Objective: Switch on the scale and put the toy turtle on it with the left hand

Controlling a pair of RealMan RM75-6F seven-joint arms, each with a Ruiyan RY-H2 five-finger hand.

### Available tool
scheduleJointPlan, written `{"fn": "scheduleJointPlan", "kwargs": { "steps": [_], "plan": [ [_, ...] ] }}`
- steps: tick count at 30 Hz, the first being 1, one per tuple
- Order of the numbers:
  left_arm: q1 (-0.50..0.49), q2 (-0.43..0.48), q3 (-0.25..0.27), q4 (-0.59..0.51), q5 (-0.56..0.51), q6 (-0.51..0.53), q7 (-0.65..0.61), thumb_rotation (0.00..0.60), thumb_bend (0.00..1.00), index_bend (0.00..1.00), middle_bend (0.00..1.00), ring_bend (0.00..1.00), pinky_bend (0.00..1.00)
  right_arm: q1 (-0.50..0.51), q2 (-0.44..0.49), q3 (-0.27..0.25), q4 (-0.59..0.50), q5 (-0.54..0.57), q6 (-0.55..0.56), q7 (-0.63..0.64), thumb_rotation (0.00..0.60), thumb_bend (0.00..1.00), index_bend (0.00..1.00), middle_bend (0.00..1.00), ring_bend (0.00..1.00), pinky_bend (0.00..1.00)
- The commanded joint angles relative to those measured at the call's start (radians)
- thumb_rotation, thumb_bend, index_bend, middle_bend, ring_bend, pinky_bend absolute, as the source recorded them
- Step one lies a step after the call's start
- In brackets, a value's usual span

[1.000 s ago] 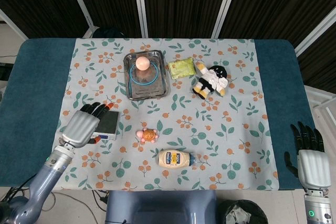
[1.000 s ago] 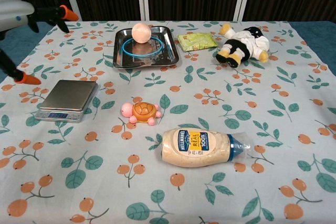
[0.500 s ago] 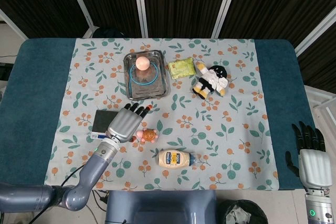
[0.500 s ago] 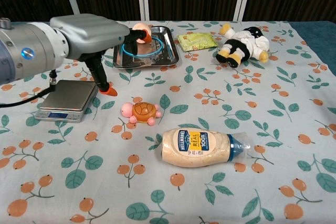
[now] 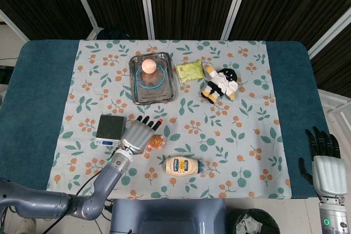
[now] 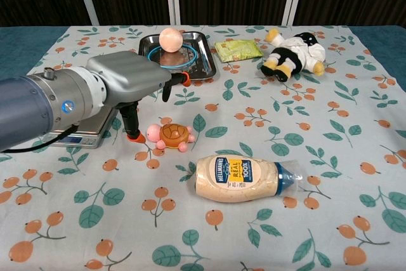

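Hovering over the toy turtle [image 6: 172, 136] w/ fingers spread and nothing held, the left hand [image 6: 130, 78] has its thumb tip down just beside the turtle's head; turtle sits on the cloth b/w the scale [image 5: 110, 127] and the mayo bottle [image 6: 238, 178]. Right hand [image 5: 324, 172] hangs off the table's edge, open, idle. Risk: turtle is small and smooth, so an off-centre close could skid it toward the bottle, or the forearm could bump the scale.

A staged robot test bench, lab-like rather than a home: a table [image 5: 38, 108] padded in teal, a leaf-and-berry printed cloth [image 5: 241, 152] spread across its middle, and dark panels with white uprights [image 5: 189, 4] closing off the space behind the table.
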Motion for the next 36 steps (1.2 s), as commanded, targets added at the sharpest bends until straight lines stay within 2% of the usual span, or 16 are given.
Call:
{"fn": "scheduleJointPlan", "kwargs": {
  "steps": [1,17,36],
  "plan": [
    [-0.014,-0.028,0.010,0.038,0.015,-0.002,-0.008,0.600,0.09,0.12,0.31,0.17,0.23,0.000,0.000,0.000,0.000,0.001,0.000,0.001,0.600,0.53,0.00,0.00,0.01,0.00],
    [-0.047,-0.104,0.052,0.160,0.066,-0.039,-0.050,0.600,0.15,0.17,0.38,0.22,0.28,-0.002,0.007,0.002,0.000,0.002,0.003,0.012,0.600,0.53,0.00,0.00,0.01,0.00],
    [-0.067,-0.142,0.074,0.214,0.077,-0.049,-0.050,0.600,0.26,0.20,0.46,0.25,0.31,-0.003,0.012,0.004,-0.003,0.004,0.005,0.020,0.600,0.53,0.00,0.00,0.01,0.00]
  ]
}}
